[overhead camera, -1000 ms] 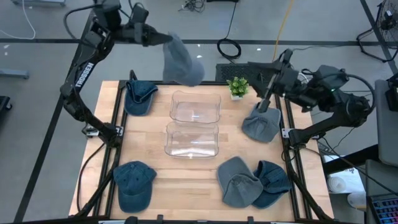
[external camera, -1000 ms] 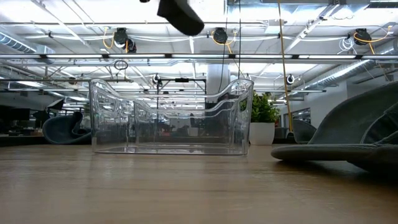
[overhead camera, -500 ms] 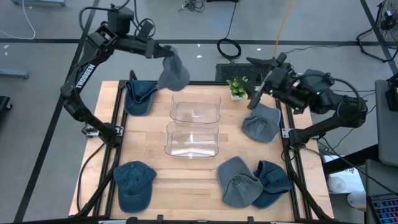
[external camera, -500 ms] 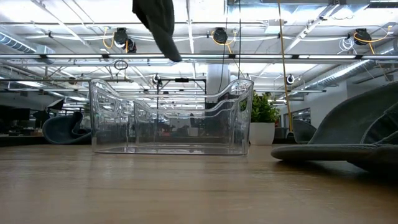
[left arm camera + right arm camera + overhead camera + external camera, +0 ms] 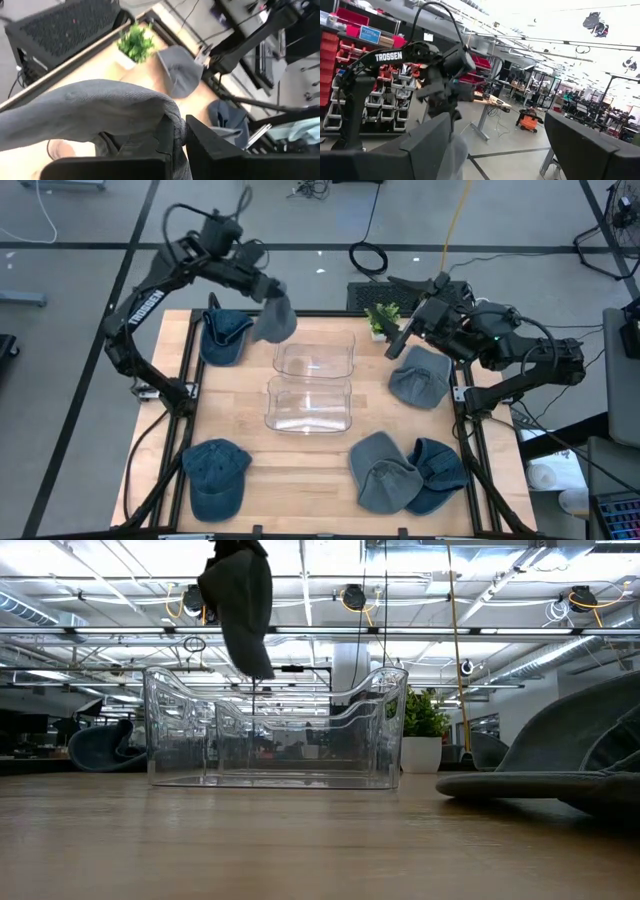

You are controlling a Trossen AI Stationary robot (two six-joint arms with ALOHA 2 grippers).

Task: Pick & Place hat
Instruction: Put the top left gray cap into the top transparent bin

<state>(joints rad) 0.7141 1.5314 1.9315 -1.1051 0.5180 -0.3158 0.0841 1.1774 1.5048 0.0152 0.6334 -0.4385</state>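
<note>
1. My left gripper [image 5: 268,286] has swung the grey hat [image 5: 274,317] in from out past the table's far edge. The hat now hangs lower, over the far-left part of the table, just beside the far clear bin [image 5: 314,354] and next to the blue cap [image 5: 225,334] lying there.
2. My left fingers are clenched on the hat's fabric – the left wrist view shows cloth bunched between them [image 5: 172,131].
3. My right gripper [image 5: 403,340] is high above the grey hat [image 5: 421,375] lying at the right edge. A second ago it was only partly open; now its jaws stand wide apart and hold nothing.
4. For the task, I judge the carried hat is close to its drop – it needs only a short move toward the bin before release. The right arm's hat has not been picked up.
5. Hard to make out: from above I cannot tell whether the hanging hat is over the bin's rim or still outside it. The low view shows it hanging above the bins' [image 5: 275,725] left end, with just my gripper's fingertips in frame at the top.
6. The right wrist view looks out into the room and shows none of the table, so the hat beneath it is hidden there.
</note>
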